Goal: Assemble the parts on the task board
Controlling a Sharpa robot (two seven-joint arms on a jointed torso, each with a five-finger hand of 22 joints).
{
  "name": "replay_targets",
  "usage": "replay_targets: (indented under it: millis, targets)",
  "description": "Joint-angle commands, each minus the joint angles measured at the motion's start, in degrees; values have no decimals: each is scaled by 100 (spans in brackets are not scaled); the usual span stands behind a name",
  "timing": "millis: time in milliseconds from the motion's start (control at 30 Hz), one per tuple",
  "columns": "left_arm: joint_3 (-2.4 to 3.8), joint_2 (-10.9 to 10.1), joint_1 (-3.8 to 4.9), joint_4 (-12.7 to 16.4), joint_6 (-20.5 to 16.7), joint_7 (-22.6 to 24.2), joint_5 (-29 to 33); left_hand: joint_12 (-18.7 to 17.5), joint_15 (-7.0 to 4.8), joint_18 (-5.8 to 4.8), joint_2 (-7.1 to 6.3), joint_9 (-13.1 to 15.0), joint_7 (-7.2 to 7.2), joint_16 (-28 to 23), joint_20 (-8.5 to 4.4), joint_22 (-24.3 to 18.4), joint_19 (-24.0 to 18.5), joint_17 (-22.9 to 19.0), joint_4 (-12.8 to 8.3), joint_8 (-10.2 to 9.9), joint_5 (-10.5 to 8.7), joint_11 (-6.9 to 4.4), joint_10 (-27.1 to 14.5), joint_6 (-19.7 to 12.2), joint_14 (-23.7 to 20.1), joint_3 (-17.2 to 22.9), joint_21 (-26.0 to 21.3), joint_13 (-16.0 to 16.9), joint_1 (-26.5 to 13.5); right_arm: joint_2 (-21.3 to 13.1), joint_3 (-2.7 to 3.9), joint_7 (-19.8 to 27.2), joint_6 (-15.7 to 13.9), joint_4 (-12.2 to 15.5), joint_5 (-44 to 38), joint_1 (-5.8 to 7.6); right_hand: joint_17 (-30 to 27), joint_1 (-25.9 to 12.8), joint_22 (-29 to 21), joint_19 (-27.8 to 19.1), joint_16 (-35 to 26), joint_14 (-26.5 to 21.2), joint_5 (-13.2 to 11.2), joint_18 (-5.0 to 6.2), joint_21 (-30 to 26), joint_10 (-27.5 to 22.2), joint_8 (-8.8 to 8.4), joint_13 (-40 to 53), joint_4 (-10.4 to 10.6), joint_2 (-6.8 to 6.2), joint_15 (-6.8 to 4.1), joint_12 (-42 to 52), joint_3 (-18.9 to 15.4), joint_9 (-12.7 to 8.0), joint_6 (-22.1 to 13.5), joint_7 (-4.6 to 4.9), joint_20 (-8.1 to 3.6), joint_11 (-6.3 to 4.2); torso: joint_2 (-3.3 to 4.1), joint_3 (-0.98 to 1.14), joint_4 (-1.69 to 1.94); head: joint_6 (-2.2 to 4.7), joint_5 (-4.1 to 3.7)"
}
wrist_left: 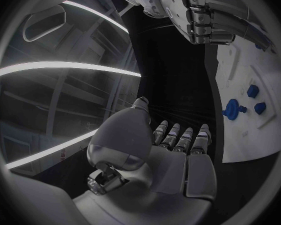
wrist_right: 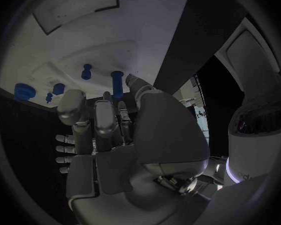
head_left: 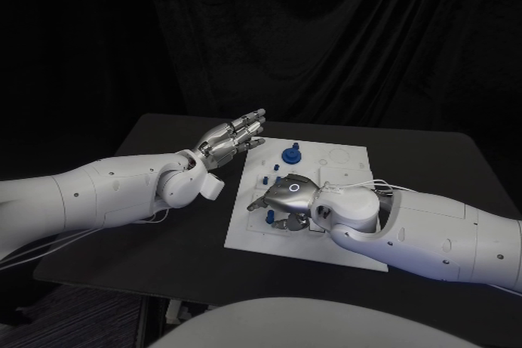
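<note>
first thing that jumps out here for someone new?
The white task board mid-table, with the right hand down over its near half among the blue parts. Next, the left hand raised beside the board's far left corner, fingers apart, holding nothing.

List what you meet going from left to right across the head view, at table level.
Left hand, held open at the board's left edge → blue part standing on the task board → right arm over the black table. The right hand lies over the board's near half, so its place in this order is just before its arm.
</note>
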Motion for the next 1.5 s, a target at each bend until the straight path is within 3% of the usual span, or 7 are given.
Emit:
replay_targets:
  millis: [33, 267, 533, 833, 967, 1333, 1500]
  targets:
    - [5, 6, -23, -5, 91, 60, -3, -21, 32, 36, 64, -1, 23, 14, 2, -3, 25, 7, -10, -9, 29, 8, -22, -11, 10, -27, 19, -6, -8, -30, 4, -46, -15, -17, 215, -14, -15, -45, 747, -51, -29, -45, -3, 119, -60, -84, -12, 13, 50, -8, 9, 15, -88, -21, -13, 11, 12, 9, 0, 0, 3, 0, -27]
    - [5, -32, -50, 17, 75, 65, -3, -16, 33, 36, 68, -1, 23, 14, 2, -3, 25, 7, -10, -8, 31, 8, -23, -10, 10, -28, 19, -5, -8, -304, 21, 115, -661, 142, 497, 15, 92, -80, 775, 7, 56, 9, 7, 106, -6, -55, 137, 136, 423, -10, 14, 260, -317, 35, 826, 137, 25, 12, 1, -1, 4, 0, -35]
    - [5, -52, -63, -3, 35, 66, -3, -13, 33, 34, 70, 0, 22, 15, 2, -7, 20, 7, -15, -7, 41, 10, -23, -8, 11, -28, 15, -4, -3, -1017, 51, 282, -1462, 814, 1362, 498, 222, -20, 815, 112, 160, 96, -4, 80, 152, 505, 203, 500, 668, 85, -11, 1043, -317, 48, 1209, 494, -8, -26, -20, 8, -16, 0, -156]
    - [5, -36, -65, -16, 14, 71, -3, -6, 33, 31, 71, 1, 22, 17, -1, -6, 21, 9, -22, -3, 63, 15, -23, -1, 15, -29, 16, -3, 6, -2103, 16, -198, -771, 1495, 2390, 934, -414, 33, 672, -200, -286, -237, 27, 192, -450, 923, 323, 3406, 534, 243, -210, 4820, -241, 172, 1876, 637, -206, -427, -59, -19, -50, 0, -268]
    - [5, -49, -66, -11, 18, 66, -3, -8, 34, 30, 73, 2, 22, 17, -1, -5, 23, 8, -24, -3, 70, 17, -23, -1, 15, -29, 18, -4, 10, -2481, 1, -455, -429, 1528, 2656, 971, 1591, -244, 920, 376, 965, 738, -13, 3, 541, 2657, 620, 6208, 624, 329, -348, 7331, -329, 441, 2274, 597, -294, -585, -80, -36, -61, 0, -284]
    - [5, -86, -66, 14, 22, 65, -3, 6, 52, 21, 95, 2, 26, 52, 2, 9, 45, 30, -38, 0, 116, 31, -24, -1, 76, -30, 38, -2, 44, -3081, -9, -1519, 393, 1576, 2489, 882, 2581, -1718, 1221, 1029, 1485, 1138, -376, -226, 1825, 4000, 1315, 8111, 831, 506, -498, 8607, -684, 1224, 2447, 449, -469, -735, -112, -88, -70, 0, -258]
    - [5, -91, -67, 4, 30, 59, -3, 6, 54, 20, 100, 3, 27, 53, 2, 12, 50, 29, -40, 2, 129, 32, -24, 3, 77, -29, 42, -2, 50, -3109, -10, -1930, 577, 1617, 2134, 823, 2550, -2190, 1377, 1281, 1469, 1135, -373, -347, 2412, 4000, 1825, 8111, 836, 326, -519, 8607, -495, 1918, 2462, 337, -514, -751, -110, -88, -88, 0, -267]
